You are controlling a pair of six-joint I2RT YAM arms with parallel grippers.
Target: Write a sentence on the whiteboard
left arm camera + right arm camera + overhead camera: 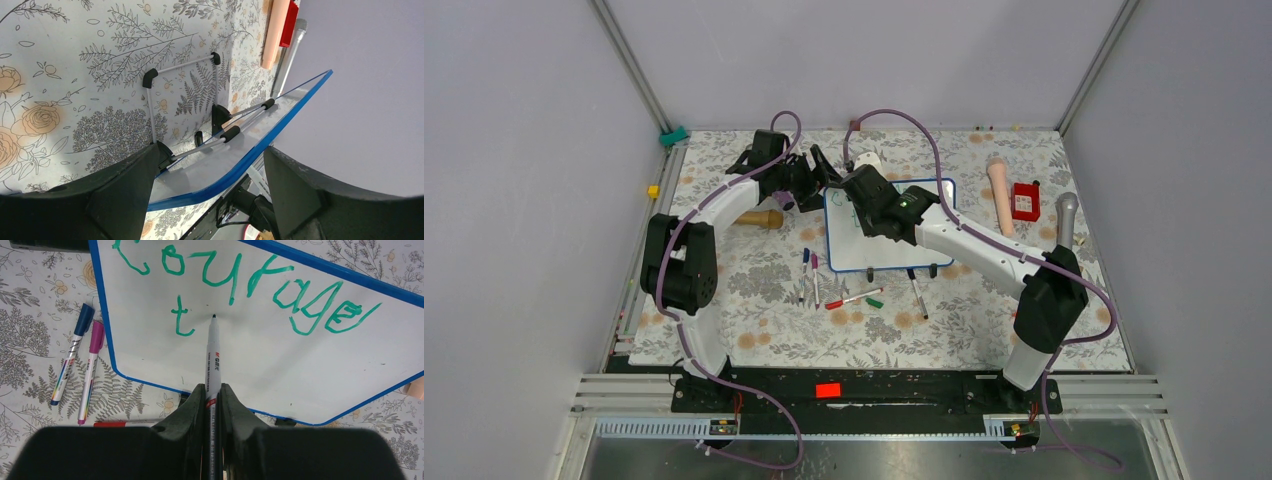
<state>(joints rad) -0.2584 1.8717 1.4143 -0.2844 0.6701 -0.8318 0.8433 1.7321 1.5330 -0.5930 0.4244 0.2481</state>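
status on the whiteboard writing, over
Right gripper shut on marker, tip at whiteboard. Sentence reads "courage t". Left gripper straddles its corner, grip unclear. Nothing blocking.

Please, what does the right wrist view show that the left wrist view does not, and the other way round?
Only the right wrist view: the green words "courage t" on the whiteboard, the marker in the right gripper with its tip at the board, three loose pens.
Only the left wrist view: the board's back with its wire stand, the left gripper straddling a corner, a peach cylinder.
Both: the blue-framed board and the floral cloth.
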